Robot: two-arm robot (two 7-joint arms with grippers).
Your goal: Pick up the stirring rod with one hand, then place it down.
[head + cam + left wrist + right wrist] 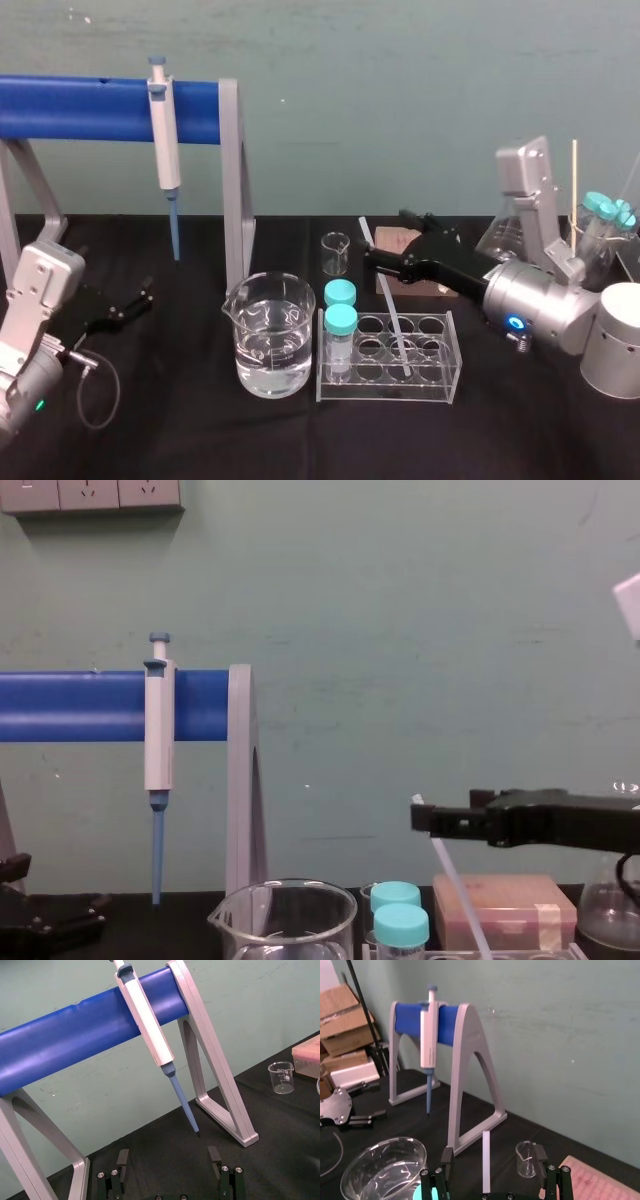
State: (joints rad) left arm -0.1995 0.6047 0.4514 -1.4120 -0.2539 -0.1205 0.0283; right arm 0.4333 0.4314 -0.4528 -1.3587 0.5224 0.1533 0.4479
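black-clothed table point(200, 430) with pipette stand point(232, 180), water beaker point(268, 340), small beaker point(336, 253), tube rack point(400, 390) and pinkish box point(500, 910)

A pale green wall point(400, 630) with white sockets point(90, 494) backs the black table point(180, 440); cardboard boxes point(345, 1015) sit nearby.

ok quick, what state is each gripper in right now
Left gripper: open, holding nothing, parked on the robot's left.
Right gripper: open, one jaw on each side of the stirring rod, not yet shut on it.
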